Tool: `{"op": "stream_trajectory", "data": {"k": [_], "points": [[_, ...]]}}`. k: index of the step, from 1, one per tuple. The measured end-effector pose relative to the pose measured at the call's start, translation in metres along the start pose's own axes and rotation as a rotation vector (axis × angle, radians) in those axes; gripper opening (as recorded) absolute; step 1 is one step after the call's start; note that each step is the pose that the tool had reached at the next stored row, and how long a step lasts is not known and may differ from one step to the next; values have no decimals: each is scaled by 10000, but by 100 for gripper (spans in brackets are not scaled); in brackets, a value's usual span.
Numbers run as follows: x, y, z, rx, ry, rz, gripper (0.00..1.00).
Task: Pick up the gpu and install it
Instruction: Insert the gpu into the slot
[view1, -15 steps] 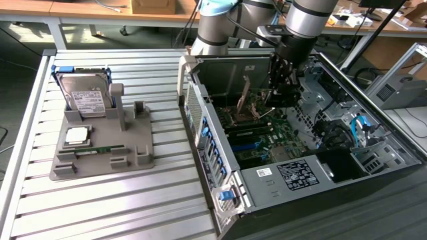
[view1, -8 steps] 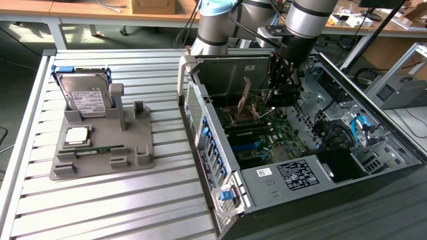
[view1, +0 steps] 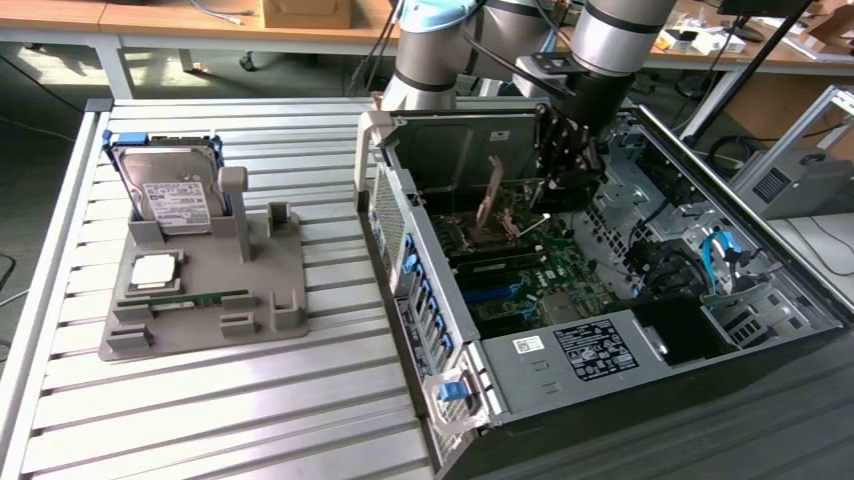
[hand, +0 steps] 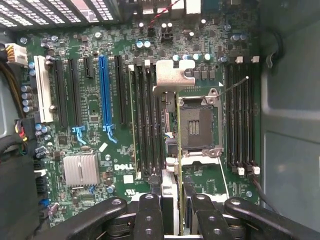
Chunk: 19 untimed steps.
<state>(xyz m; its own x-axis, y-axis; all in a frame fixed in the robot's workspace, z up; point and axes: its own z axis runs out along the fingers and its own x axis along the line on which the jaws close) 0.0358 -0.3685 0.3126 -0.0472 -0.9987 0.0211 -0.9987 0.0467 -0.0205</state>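
**GPU: HELD ON EDGE OVER THE MOTHERBOARD**

**Appearance.** In the wrist view the gpu (hand: 178, 145) is seen edge-on. It is a thin card whose edge reads as a narrow green-yellow line. Its far end carries a silvery metal bracket (hand: 172, 77) with a bent tab and a notched side.

**Location.** The card is inside the open computer case (view1: 400, 250), standing on edge above the motherboard (hand: 90, 115). It lies between a bank of long black slots (hand: 145, 115) and the CPU socket (hand: 197, 125). Whether its lower edge touches the board cannot be told.

**Gripper.** The gripper (hand: 175, 200) is clamped on the card's near end, 1 black finger on each side. In the exterior view the gripper (view1: 571, 185) reaches down into the case.

**Markings.**
- White "DELL" lettering (hand: 122, 167) is printed on the motherboard beside a silver heatsink (hand: 80, 170).
- The power supply (view1: 561, 355) bears 2 labels, both too small to read.
- The hard drive (view1: 171, 190) has a white label, also unreadable.

**Other items.** The hard drive stands in a grey holder (view1: 200, 330) on the slatted table (view1: 267, 420), at the exterior view's left. A green memory stick (view1: 187, 299) sits in the same holder.

**Hidden or unclear.** The card's flat faces are turned away, so its components cannot be made out. Its near end is covered by the fingers.
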Motion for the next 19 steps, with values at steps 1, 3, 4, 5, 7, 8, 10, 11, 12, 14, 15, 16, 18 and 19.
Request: {"op": "stream_trajectory", "data": {"k": [1,3,4,5,7,8,10,11,12,14,15,16,18,19], "points": [[0,0,0,3,-3,-130,27],[0,0,0,7,-7,-324,27],[0,0,0,8,-9,-406,27],[0,0,0,10,-10,-474,27],[0,0,0,14,-13,-636,27],[0,0,0,14,-15,-694,27],[0,0,0,18,-18,-841,27],[0,0,0,19,-19,-912,27],[0,0,0,22,-21,-1025,27],[0,0,0,26,-25,-1215,27],[0,0,0,27,-27,-1303,27],[0,0,0,30,-29,-1414,27],[0,0,0,32,-32,-1542,27],[0,0,0,34,-33,-1610,27]]}}
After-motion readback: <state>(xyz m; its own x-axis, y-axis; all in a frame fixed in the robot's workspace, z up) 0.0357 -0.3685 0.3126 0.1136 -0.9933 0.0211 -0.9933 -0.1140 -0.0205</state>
